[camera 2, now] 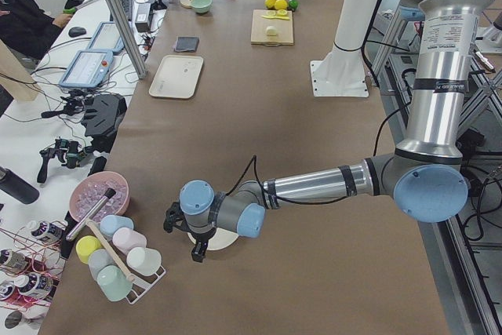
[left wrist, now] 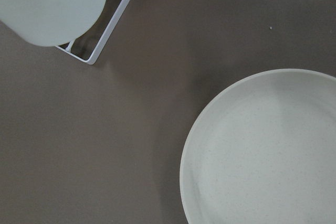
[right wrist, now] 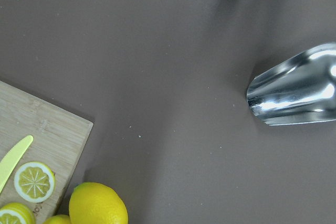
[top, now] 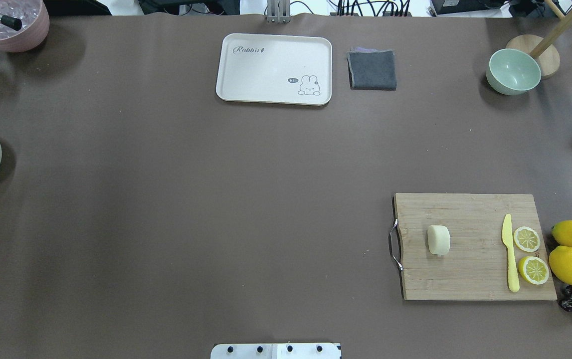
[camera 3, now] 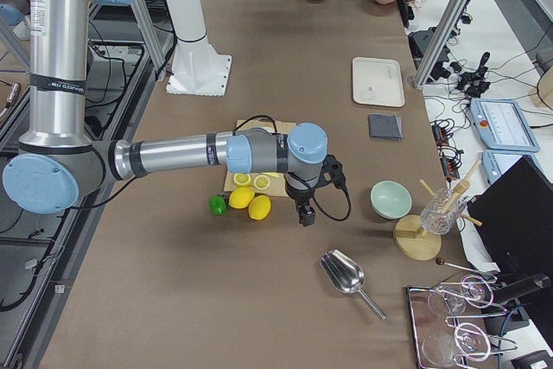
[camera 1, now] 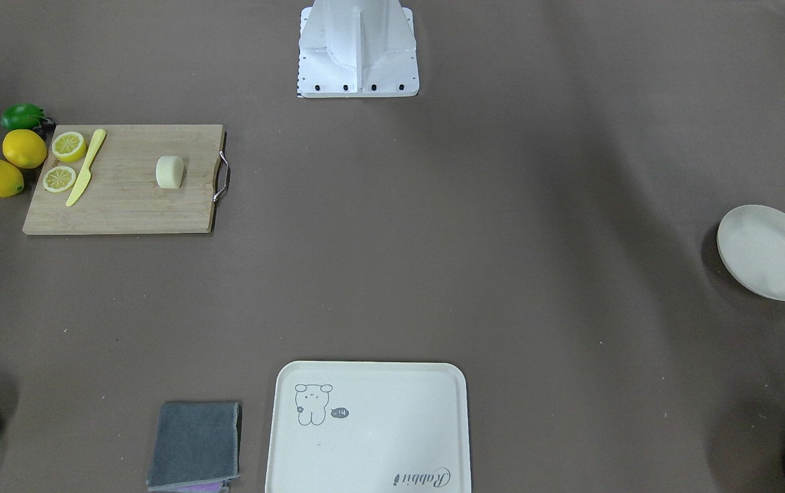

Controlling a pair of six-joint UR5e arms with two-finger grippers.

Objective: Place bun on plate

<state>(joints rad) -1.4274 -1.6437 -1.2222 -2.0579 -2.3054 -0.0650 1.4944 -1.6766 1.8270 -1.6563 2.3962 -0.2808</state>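
Brown matting covers the whole surface (top: 246,209), and you've got a long haul set up here! Your bun (top: 438,240) sits on the wooden cutting board (top: 465,284), on the robot's right. It's alone near the handle end, well apart from the yellow knife (top: 510,254) and the lemon slices (top: 526,239). That bare wood around it looks like room for fingers to come down on either side.

Your plate (camera 1: 770,253) waits empty at the opposite edge, on the robot's left, so the bun has the full width to cross.

Now the arms. The left tool (camera 2: 198,252) hangs low right over the plate, its wrist camera staring straight down at the rim. The right tool (camera 3: 305,216) hovers past the whole lemons (camera 3: 258,206), off the board's outer end, near a metal scoop (camera 3: 341,272).

The bun is on the board, so neither tool has it or touches it. How wide either one stands, you can't tell, because only the side cameras catch them. My call: the right arm is the nearer one, and the pickup is not yet begun.
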